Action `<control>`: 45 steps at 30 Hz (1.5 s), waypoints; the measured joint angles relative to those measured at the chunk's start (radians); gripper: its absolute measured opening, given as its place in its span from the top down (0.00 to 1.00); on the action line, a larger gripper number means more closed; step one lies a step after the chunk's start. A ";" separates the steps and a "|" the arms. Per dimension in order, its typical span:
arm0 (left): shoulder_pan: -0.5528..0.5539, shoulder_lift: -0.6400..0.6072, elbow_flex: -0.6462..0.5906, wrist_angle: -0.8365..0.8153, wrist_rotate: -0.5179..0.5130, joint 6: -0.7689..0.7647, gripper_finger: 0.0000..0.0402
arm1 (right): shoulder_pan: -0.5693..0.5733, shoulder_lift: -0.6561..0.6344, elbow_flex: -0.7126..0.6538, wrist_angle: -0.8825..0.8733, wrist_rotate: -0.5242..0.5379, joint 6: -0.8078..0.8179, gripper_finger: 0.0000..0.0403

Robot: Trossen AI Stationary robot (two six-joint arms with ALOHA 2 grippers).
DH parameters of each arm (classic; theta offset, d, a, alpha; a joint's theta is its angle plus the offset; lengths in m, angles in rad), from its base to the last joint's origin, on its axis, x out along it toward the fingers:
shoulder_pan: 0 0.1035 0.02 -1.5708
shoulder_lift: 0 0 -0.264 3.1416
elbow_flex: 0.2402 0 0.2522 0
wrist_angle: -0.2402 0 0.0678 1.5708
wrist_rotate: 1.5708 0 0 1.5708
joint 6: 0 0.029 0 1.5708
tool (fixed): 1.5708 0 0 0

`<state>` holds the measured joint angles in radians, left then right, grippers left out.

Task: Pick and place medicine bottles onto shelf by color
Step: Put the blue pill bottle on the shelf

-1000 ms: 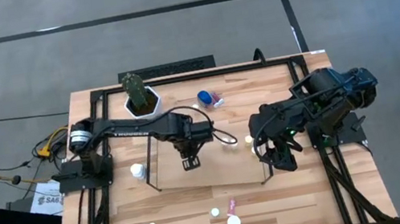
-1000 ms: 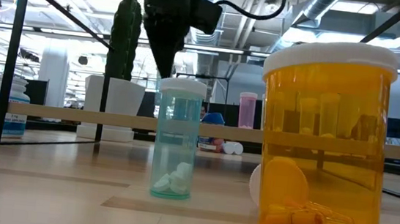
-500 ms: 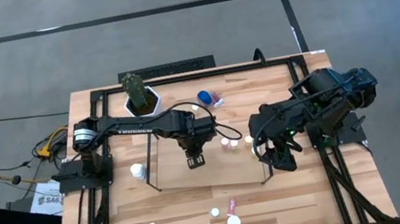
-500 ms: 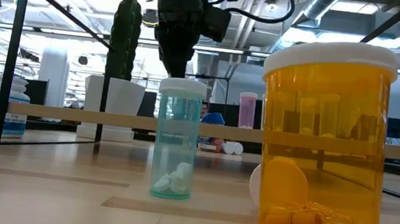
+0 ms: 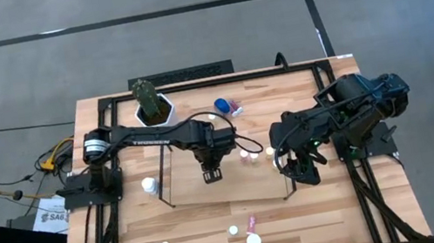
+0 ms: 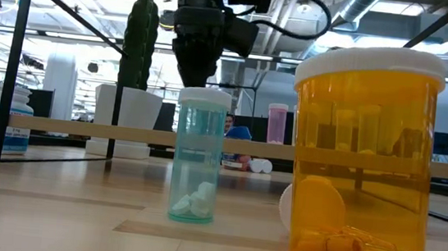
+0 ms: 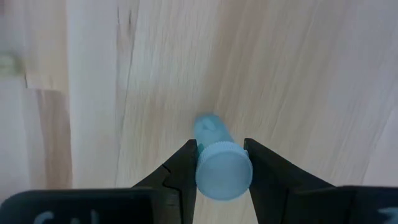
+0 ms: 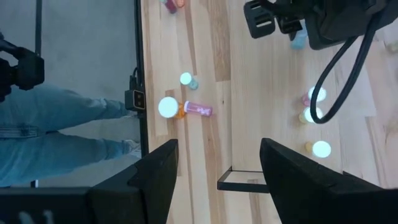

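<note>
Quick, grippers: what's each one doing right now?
Left gripper: shut on a light-blue bottle over the shelf.
Right gripper: open, empty.

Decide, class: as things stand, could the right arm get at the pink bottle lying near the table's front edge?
Probably yes. The right gripper is open and holds nothing, and the pink bottle lies on bare table in front of the shelf, with the white-capped orange bottle and a small teal bottle close by.

- My left gripper slid a little to the right over the shelf.
- It came lower, too.
</note>
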<state>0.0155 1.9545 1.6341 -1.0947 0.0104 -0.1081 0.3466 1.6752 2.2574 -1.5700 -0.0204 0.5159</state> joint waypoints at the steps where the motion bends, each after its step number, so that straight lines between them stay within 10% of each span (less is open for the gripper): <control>1: 0.002 0.003 -0.001 -0.006 -0.003 0.000 0.76 | 0.000 0.000 0.000 0.000 0.000 0.000 0.38; 15: 0.010 0.020 0.002 -0.005 -0.007 0.019 0.75 | -0.001 0.000 0.000 0.002 0.000 0.008 0.38; 30: 0.036 0.028 0.006 -0.025 0.010 -0.047 0.40 | -0.001 0.000 0.000 -0.001 0.000 0.000 0.38; 45: 0.040 -0.081 0.008 0.037 -0.049 -0.154 0.37 | -0.022 -0.015 -0.001 -0.001 -0.003 -0.176 0.38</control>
<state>0.0555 1.8735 1.6421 -1.0573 -0.0385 -0.2619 0.3248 1.6607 2.2566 -1.5711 -0.0235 0.3398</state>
